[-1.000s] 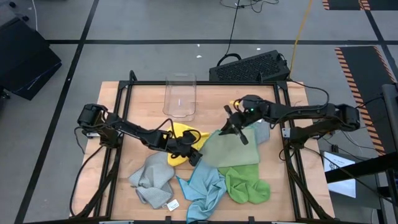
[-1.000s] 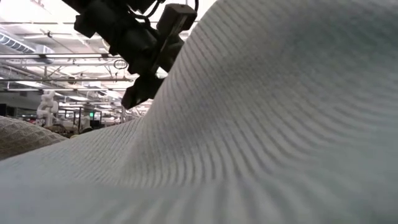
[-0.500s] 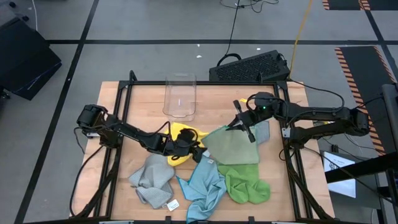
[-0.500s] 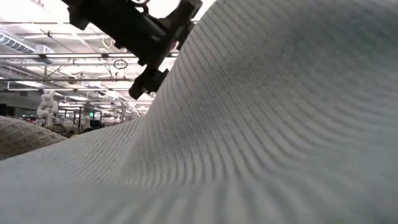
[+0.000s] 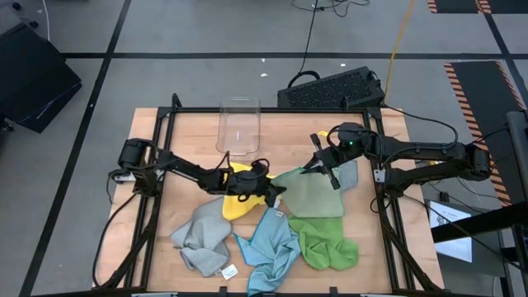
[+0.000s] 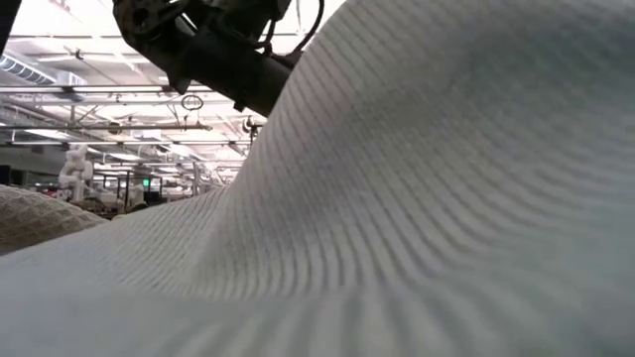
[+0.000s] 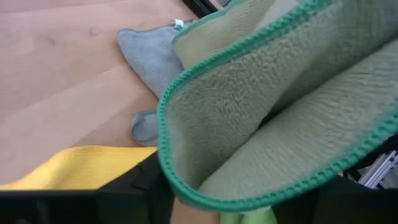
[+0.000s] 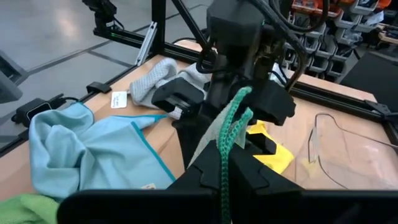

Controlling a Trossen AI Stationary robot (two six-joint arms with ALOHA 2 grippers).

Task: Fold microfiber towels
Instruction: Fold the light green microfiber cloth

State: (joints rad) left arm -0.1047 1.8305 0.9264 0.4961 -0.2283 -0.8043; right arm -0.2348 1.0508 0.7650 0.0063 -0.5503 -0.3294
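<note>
A pale green towel point(image 5: 307, 196) lies mid-table, its far corner raised by my shut right gripper point(image 5: 322, 168). My left gripper point(image 5: 275, 191) is at that towel's left corner point(image 7: 186, 193), open, one finger on either side of the green-stitched edge. A yellow towel point(image 5: 233, 198) lies flat under the left arm. A grey towel point(image 5: 200, 239), a light blue towel point(image 5: 270, 247) and a bright green towel point(image 5: 330, 247) lie crumpled along the near side. A second grey towel point(image 5: 349, 173) lies under the right arm. My right gripper pinches the pale green towel's stitched edge point(image 8: 226, 163) at its far corner between its two fingers, coming from the table's right. That corner is lifted; the cloth slopes down slack onto the table. My left gripper: I cannot tell whether its fingers touch the towel's left corner.
A clear plastic bin point(image 5: 239, 128) lies on its side at the far edge, left of centre. A black case with a handle sits beyond the table's far right corner. A ribbed pale cloth point(image 6: 397, 218) right in front of the low camera blocks most of that view.
My right gripper has risen and drawn back toward the table's far right with the pale green towel's corner, lifting that end. My left gripper has left the yellow towel and gone right, to the pale green towel's left corner, tipping up toward level as it went.
</note>
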